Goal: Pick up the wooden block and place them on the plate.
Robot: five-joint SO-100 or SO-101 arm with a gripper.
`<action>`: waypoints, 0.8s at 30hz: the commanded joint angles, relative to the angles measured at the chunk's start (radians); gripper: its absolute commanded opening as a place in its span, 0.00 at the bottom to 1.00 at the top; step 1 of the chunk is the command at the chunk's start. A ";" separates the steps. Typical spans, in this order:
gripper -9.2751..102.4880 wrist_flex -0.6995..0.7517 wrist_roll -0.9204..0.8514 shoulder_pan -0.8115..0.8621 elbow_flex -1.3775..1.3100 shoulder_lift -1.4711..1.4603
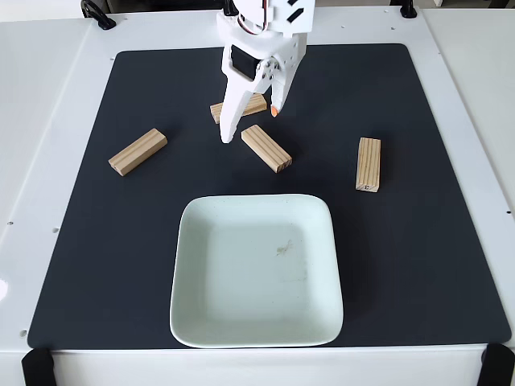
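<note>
Left to right, four blocks lay on the mat: left block (138,151), rear block (251,105), middle block (266,147), right block (368,164). Your claw (251,125) hung apart over the middle one, empty; you needed to straddle its narrow sides before carrying to the plate (256,338).

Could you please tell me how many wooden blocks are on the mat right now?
4: left block, right block, centre block, and one partly hidden behind the hand.
</note>
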 commanded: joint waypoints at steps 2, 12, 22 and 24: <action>0.44 -0.078 0.008 0.000 -0.017 -0.017; 0.44 -0.117 0.008 -0.044 -0.002 -0.031; 0.44 -0.117 0.008 -0.040 -0.015 -0.100; 0.44 -0.117 0.006 -0.038 -0.015 -0.101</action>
